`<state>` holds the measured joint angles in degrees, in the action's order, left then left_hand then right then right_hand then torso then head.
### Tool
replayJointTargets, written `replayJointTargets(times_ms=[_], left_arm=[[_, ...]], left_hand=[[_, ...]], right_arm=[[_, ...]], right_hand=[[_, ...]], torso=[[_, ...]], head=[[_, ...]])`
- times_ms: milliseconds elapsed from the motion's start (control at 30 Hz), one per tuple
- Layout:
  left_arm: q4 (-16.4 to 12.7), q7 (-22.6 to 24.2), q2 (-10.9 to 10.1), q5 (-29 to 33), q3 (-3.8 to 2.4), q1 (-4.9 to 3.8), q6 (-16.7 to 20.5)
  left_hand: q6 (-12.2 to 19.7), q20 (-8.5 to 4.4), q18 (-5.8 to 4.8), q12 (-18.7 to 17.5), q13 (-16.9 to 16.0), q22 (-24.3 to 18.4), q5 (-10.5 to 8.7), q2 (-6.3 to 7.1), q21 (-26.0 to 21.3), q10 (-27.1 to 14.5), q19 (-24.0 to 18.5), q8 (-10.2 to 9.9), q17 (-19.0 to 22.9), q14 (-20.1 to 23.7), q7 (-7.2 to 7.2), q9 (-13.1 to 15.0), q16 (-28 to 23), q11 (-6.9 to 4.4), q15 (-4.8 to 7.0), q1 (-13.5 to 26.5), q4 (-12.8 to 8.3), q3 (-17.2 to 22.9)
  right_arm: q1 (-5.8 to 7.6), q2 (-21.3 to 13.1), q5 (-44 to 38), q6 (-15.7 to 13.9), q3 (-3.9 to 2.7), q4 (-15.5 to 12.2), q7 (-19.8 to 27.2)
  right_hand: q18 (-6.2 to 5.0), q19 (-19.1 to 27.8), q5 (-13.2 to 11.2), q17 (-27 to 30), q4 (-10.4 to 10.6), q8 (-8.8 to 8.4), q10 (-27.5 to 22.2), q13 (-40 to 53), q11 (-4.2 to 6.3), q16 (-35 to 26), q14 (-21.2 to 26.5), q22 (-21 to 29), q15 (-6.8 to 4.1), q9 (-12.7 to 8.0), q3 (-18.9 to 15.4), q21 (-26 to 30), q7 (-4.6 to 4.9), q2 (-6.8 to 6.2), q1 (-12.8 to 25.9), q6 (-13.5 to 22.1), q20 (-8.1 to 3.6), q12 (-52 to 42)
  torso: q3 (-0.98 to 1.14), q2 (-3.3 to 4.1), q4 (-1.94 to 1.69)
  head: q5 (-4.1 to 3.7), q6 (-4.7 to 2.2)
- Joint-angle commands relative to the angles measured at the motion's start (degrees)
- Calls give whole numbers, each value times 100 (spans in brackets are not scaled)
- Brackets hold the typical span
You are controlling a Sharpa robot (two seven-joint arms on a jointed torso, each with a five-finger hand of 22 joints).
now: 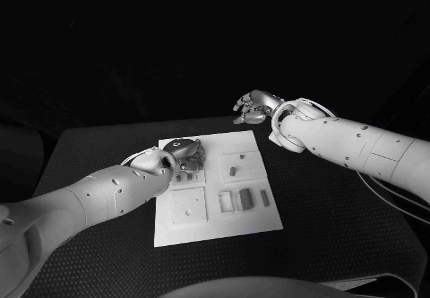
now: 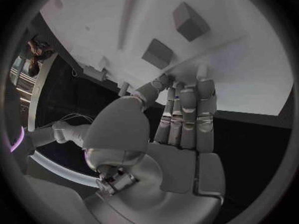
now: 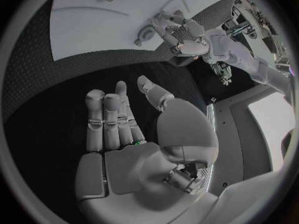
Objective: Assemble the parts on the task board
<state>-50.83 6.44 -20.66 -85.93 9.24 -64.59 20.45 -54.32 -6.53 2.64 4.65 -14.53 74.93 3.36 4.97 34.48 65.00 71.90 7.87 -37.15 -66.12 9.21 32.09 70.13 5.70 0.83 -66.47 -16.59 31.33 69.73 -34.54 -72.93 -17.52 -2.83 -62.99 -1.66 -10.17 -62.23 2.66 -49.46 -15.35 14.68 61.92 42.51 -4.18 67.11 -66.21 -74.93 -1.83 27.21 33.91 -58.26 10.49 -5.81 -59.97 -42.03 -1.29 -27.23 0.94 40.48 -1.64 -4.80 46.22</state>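
Note:
The white task board [image 1: 253, 218] lies in the middle of the black table. My left hand [image 1: 182, 154] is over its far left corner, fingertips [image 2: 202, 75] down at the board [image 2: 236, 59]. The thumb is near the fingertips there, with a gap still open, and I cannot tell whether a part is pinched. Grey block parts [image 2: 190, 21] stand just on the near side of the fingers. More grey parts [image 1: 243, 198] and a small peg [image 1: 232, 170] sit on the board's right half. My right hand [image 1: 256, 105] hovers past the far edge, fingers apart and holding nothing. The right wrist view looks past that hand [image 3: 124, 129] to the left hand [image 3: 181, 32].
Black table surface [image 1: 340, 236] surrounds the board on all sides. A square plate [image 1: 189, 205] with small holes lies on the board's near left. A cable [image 1: 385, 195] hangs under my right arm.

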Motion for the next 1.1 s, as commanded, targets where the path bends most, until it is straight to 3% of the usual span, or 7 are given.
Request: replayJointTargets(times_ms=[33, 733, 1100], left_arm=[[19, 23, 17, 12, 21, 38, -303], [10, 36, 42, -47, 21, 39, -490], [6, 10, 32, -81, 21, 39, -465]], left_hand=[[-43, 2, 739, -4, 5, 64, 4, -52, 25, 49, 56, 31, 11, -35, 18, -5, 25, -9, 8, 34, -10, 20], [-282, -66, 714, 64, 0, 99, 0, -331, 60, 352, 116, 208, 44, -107, -81, -11, 60, -109, 105, -58, -17, 243], [-395, -110, 695, 89, -7, 113, -3, -382, 102, 498, 161, 296, 45, -158, -130, -7, 95, -157, 152, -66, -17, 303]], right_arm=[[-1, 7, -26, 49, -2, -8, 38], [-1, 23, -26, 53, -2, -1, 38], [-1, 20, -26, 53, -2, 1, 40]], right_hand=[[-483, -5, 11, 7, 29, 30, 15, 6, -21, 7, 26, -33, -15, -1, 10, 28, 43, -7, 43, 8, -40, 32], [-483, -6, 11, 8, 32, 31, 16, 8, -20, 7, 26, -34, -15, -1, 10, 29, 42, -6, 46, 7, -40, 32], [-483, -6, 11, 8, 34, 32, 17, 9, -20, 7, 26, -35, -15, -1, 9, 29, 42, -6, 48, 7, -40, 32]], torso=[[-4, 0, -4], [-3, 1, -1], [-1, 0, -1]], head=[[-10, -2], [-11, 25], [-19, 30]])
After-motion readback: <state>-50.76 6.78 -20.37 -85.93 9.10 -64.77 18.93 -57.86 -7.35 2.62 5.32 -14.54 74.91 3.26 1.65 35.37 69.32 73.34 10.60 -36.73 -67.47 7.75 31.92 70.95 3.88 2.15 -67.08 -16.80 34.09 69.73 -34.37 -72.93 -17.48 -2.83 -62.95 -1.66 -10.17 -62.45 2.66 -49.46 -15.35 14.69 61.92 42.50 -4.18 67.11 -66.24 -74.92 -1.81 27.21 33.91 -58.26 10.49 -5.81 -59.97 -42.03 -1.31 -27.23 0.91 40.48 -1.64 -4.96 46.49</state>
